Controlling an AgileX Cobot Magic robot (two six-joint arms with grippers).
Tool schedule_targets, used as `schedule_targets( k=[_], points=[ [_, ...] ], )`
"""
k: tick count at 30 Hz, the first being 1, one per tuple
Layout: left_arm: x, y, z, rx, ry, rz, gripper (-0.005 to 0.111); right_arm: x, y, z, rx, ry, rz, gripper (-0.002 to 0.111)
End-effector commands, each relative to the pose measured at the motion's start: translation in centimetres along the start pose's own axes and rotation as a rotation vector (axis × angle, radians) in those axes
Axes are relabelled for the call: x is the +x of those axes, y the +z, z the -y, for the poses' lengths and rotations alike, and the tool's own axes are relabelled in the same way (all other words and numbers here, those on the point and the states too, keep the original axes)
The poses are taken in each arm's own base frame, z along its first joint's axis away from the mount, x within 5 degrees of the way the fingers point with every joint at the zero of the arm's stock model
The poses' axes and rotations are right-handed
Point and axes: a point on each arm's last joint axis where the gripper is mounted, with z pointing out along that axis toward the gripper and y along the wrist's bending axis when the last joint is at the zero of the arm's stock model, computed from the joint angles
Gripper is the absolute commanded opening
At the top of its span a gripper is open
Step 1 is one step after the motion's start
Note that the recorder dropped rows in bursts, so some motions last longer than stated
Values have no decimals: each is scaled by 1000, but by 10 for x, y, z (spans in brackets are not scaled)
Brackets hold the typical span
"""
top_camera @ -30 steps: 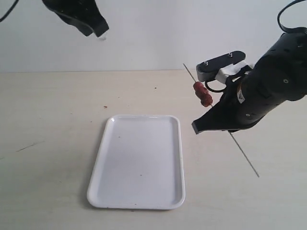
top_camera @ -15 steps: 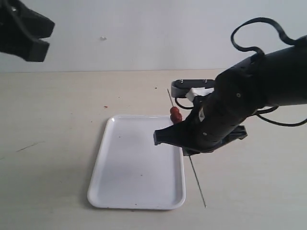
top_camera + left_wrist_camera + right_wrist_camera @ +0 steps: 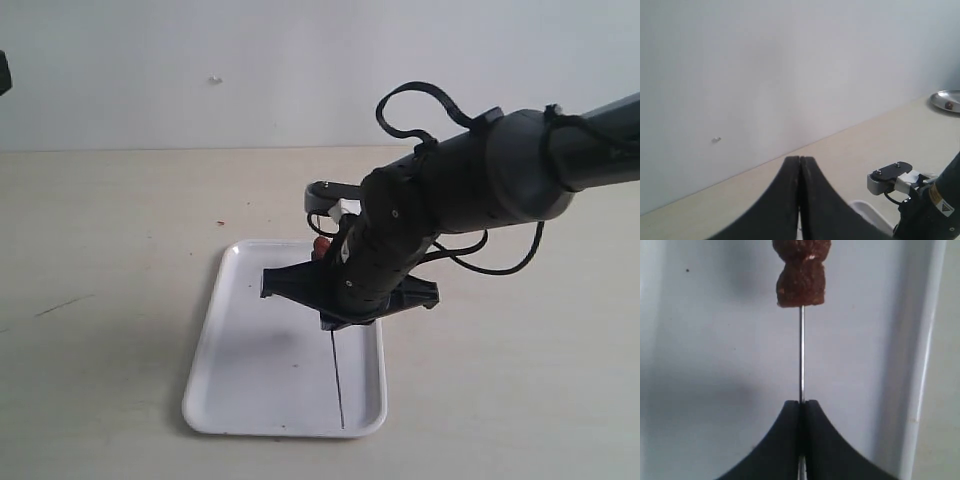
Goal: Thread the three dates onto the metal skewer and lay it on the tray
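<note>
My right gripper [image 3: 801, 404] is shut on the thin metal skewer [image 3: 801, 355], which runs straight out from its fingertips. Reddish-brown dates [image 3: 801, 282] sit threaded on the skewer; two lumps show and the frame edge cuts off the rest. The white tray [image 3: 715, 340] lies right below them. In the exterior view the right arm hangs over the tray [image 3: 250, 340], the skewer [image 3: 337, 385] sticks out toward the tray's near rim, and a bit of red date [image 3: 320, 247] peeks out behind the arm. My left gripper [image 3: 800, 159] is shut on nothing, high up facing the wall.
A shallow metal dish [image 3: 946, 100] holding a small reddish thing stands at the far end of the table in the left wrist view. Bare beige tabletop [image 3: 110, 250] surrounds the tray. A white wall stands behind the table.
The right arm has swung left with the skewer, from right of the tray to over it. The left arm has moved off to the upper left, almost out of the exterior view.
</note>
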Motion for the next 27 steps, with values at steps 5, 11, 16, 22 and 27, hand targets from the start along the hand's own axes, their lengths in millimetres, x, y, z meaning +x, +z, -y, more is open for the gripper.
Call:
schedule_targets(
  k=[5, 11, 16, 22, 27],
  points=[
    [2, 0, -8, -52, -4, 13, 0, -4, 17, -5, -25, 43, 7, 0],
    [2, 0, -9, -54, 1, 11, 0, -3, 20, -5, -19, 48, -3, 8],
    [2, 0, -9, -54, 1, 12, 0, -4, 20, -5, -22, 46, 2, 26],
    [1, 0, -9, -54, 2, 24, 0, -5, 17, -6, -25, 42, 8, 40],
    [0, 0, -9, -54, -9, 30, 0, -6, 13, -7, -28, 35, 15, 45]
  ],
)
